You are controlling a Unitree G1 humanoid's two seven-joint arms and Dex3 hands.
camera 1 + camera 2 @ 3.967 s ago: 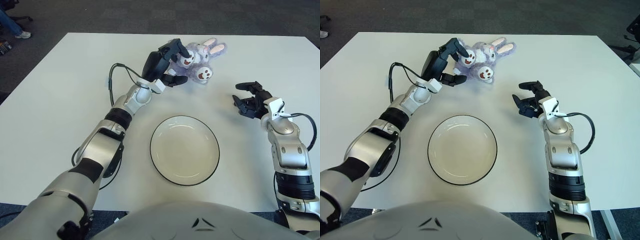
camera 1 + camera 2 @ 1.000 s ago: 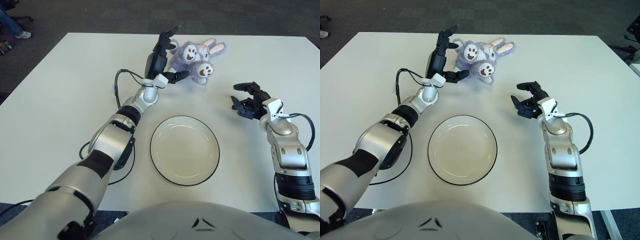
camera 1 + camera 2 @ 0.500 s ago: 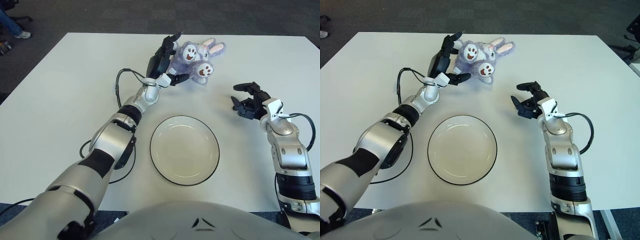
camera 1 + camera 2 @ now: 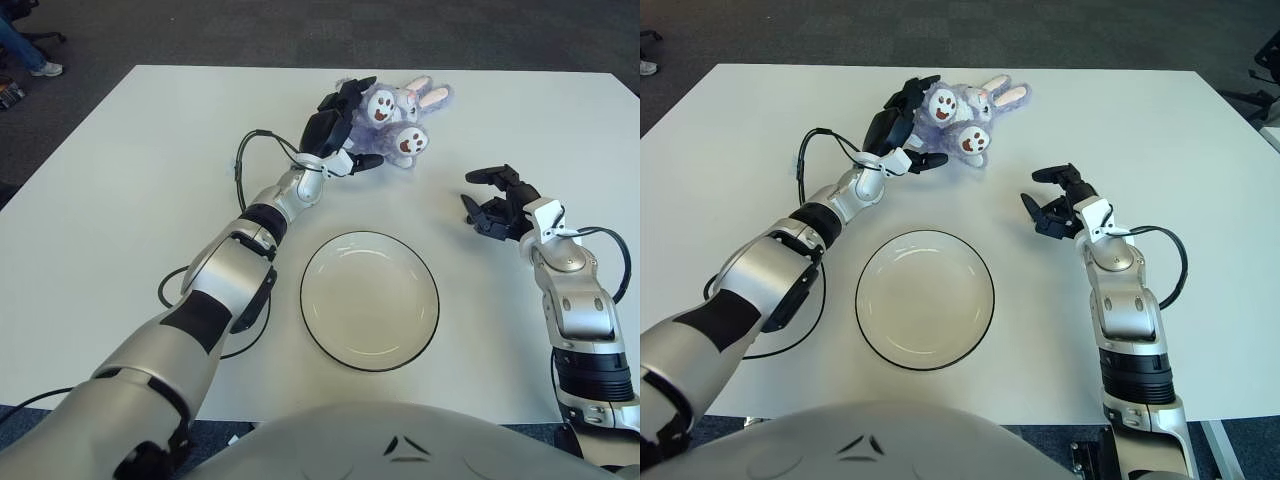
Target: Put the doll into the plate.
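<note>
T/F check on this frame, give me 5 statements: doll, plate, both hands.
1. The doll lies on the table near its far edge, outside the plate. True.
2. The plate already holds the doll. False: nothing lies in the plate.
3. The left hand is at the doll's left side, fingers closing around it, not yet lifting it. True.
4. The right hand grips the plate's rim. False: it shows to the right of the plate, apart from it, fingers curled on nothing.
5. The plate stands farther from the robot than the doll. False: the plate is nearer, the doll beyond it.
</note>
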